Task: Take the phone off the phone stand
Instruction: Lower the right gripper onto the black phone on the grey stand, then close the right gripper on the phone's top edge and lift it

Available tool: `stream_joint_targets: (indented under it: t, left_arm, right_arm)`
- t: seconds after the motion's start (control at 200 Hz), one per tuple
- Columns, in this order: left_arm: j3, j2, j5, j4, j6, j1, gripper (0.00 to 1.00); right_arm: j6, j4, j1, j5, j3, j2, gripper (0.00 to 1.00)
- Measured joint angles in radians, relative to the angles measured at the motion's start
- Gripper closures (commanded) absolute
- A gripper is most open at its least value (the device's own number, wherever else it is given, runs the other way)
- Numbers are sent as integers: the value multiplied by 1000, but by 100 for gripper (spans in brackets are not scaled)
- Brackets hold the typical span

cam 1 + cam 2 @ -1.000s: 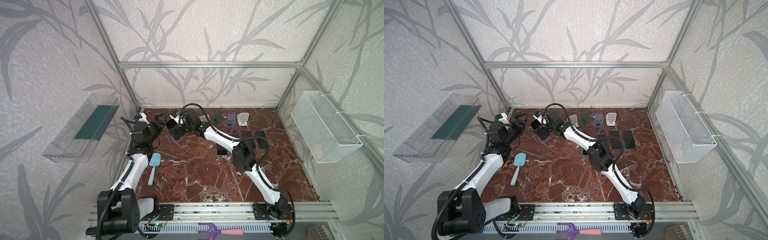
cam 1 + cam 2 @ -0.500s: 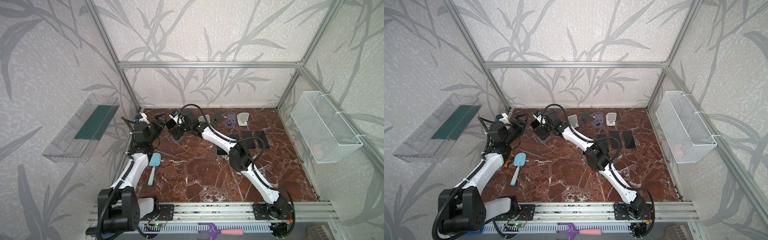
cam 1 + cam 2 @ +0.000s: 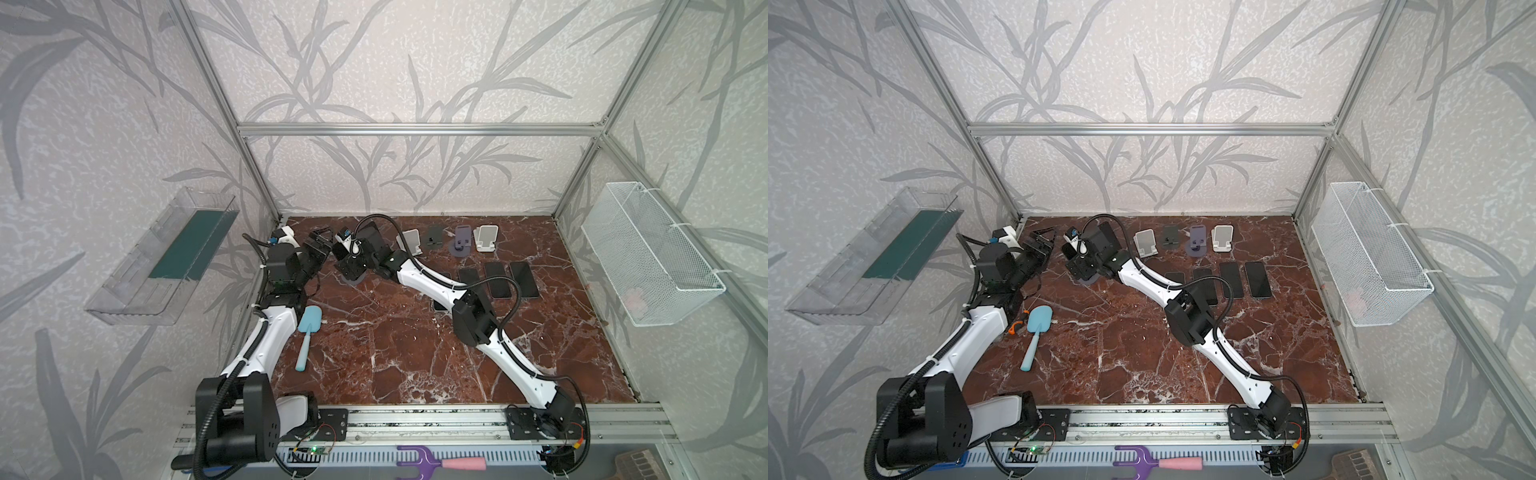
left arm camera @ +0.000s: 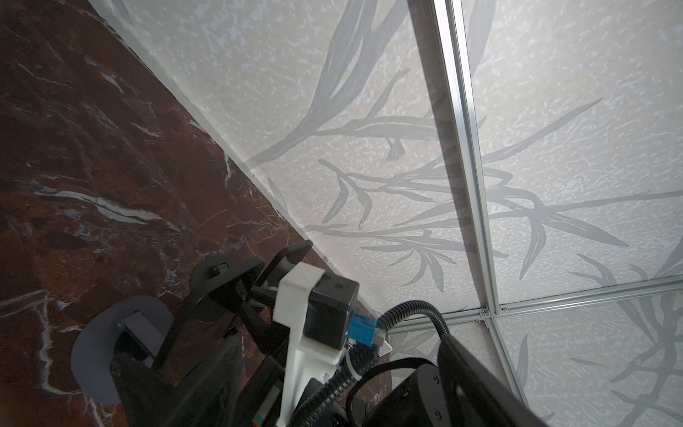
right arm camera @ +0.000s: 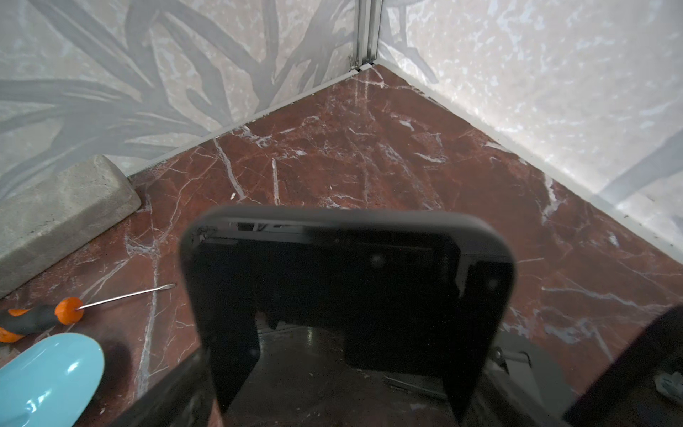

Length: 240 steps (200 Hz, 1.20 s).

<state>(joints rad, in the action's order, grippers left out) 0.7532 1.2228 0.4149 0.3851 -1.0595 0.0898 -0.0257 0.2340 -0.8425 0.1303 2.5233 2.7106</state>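
Two end effectors, one phone to shift; entries run left to right.

1. Left end effector (image 3: 1043,240): at the back-left of the desk (image 3: 415,353), near the stand, fingers partly apart on nothing. You could use it to pin the stand's base if that starts to slide.
2. Blue spatula (image 3: 307,332): flat on the desk, nearer the front, clear of the work.
3. Phone (image 5: 347,295): dark and upright, held in the right end effector, clear of the grey stand (image 4: 92,355) at back-left. This is the task item, and it is already off.
4. Right end effector (image 3: 352,272): reaches across the middle, fingers closed on the phone. The phone sits between both fingers, so I judge there is a grip. Keep both pads firm on the side edges.
5. Empty stands (image 3: 462,240): four in a row at the back.
6. Flat phones (image 3: 524,279): lying in front of those stands.
7. Wire basket (image 3: 648,257): on the right wall.
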Motion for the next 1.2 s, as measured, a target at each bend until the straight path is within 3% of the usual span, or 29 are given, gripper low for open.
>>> stream_joint_targets:
  t: [0.49,1.2]
  left_arm:
    - [0,3,8,14,-14,8,17]
    - [17,19,33,20,-14,10,18]
  right_arm:
    - [-27,-14,0,1,-27,-3,25]
    - [-7,-141,-1,4,-284,-155,30]
